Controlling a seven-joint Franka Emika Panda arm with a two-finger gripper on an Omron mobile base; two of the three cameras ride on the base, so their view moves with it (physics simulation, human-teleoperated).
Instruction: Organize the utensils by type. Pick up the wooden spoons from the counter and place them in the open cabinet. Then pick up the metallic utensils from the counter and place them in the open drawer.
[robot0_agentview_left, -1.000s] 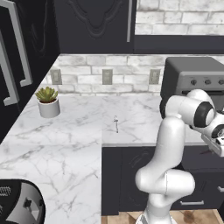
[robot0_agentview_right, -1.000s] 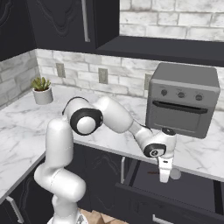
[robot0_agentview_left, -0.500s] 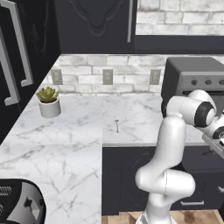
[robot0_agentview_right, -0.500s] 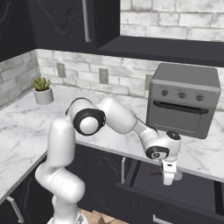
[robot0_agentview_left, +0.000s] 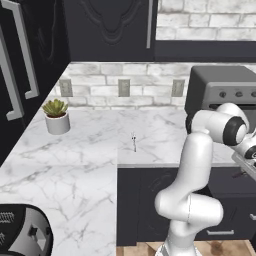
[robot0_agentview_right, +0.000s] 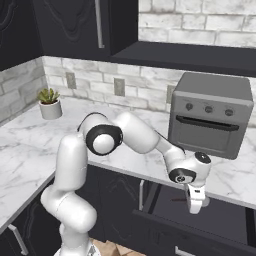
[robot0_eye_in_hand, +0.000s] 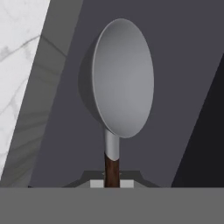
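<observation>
My pincer grips ladle by handle, now lower over open drawer; release next; thin utensil remains on desk.

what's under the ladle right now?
Hand view: the ladle, held by its reddish handle in the gripper, hangs over the dark inside of the open drawer, with the counter edge beside it. The ladle head covers the drawer floor right beneath it.
</observation>
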